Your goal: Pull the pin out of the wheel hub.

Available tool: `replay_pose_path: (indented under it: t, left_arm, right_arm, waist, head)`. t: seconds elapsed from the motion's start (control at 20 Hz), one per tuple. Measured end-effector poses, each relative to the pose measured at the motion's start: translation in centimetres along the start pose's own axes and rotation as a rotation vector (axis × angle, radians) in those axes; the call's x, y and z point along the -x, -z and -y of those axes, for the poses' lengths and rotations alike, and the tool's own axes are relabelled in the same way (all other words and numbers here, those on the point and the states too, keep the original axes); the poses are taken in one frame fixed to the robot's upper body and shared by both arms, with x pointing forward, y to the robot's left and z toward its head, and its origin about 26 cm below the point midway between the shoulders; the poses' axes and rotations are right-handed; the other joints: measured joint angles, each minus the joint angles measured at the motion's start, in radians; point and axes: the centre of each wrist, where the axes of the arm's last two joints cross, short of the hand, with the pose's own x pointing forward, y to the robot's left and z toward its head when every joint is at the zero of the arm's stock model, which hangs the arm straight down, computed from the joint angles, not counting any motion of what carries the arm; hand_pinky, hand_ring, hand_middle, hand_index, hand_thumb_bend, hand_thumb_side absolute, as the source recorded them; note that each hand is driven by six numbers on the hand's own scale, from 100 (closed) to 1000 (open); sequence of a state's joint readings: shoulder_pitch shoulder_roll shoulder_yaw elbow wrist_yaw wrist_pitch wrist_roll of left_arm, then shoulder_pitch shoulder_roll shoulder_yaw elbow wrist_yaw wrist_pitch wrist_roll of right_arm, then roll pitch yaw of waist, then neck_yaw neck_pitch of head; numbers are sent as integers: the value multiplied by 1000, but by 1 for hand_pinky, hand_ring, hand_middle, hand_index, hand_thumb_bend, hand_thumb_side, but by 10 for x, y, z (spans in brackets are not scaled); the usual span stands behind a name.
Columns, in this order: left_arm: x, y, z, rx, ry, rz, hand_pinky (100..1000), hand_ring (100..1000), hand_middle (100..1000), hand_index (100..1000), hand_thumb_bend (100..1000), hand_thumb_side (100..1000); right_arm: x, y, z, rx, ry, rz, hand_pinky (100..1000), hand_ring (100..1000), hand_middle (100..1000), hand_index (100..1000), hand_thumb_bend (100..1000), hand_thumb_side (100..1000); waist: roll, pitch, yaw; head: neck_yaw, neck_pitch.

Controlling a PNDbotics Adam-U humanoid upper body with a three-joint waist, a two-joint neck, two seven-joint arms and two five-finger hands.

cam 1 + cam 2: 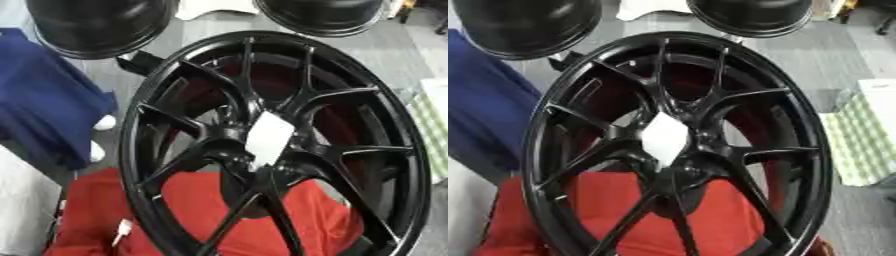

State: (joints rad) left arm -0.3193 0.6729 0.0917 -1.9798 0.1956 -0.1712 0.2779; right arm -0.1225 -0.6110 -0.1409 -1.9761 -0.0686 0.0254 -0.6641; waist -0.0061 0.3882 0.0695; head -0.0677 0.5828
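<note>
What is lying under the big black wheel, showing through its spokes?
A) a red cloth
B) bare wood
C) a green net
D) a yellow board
A: through the spokes of the black wheel, and below its lower rim, a red cloth shows. Neither robot hand appears in either view.
</note>
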Motion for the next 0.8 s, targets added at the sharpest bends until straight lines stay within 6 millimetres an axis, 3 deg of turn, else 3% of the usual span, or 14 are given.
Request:
replay_pose_path:
  t: [0.35, 0.8]
  left_arm:
    - [-35, 47, -6, 290, 184, 138, 828, 806, 752, 876, 294, 561]
    - [-69, 83, -2, 582, 316, 199, 836, 815, 762, 881, 292, 582]
  right_arm:
    - [0, 0, 0, 5, -4, -4, 661, 744, 700, 758, 100, 717]
    - [0, 0, 0, 5, -1, -8, 663, 745, 701, 759, 100, 709]
  waist:
    - [14, -22, 1]
    - [10, -44, -1]
  head:
    - [-23, 7]
    - [-28, 57]
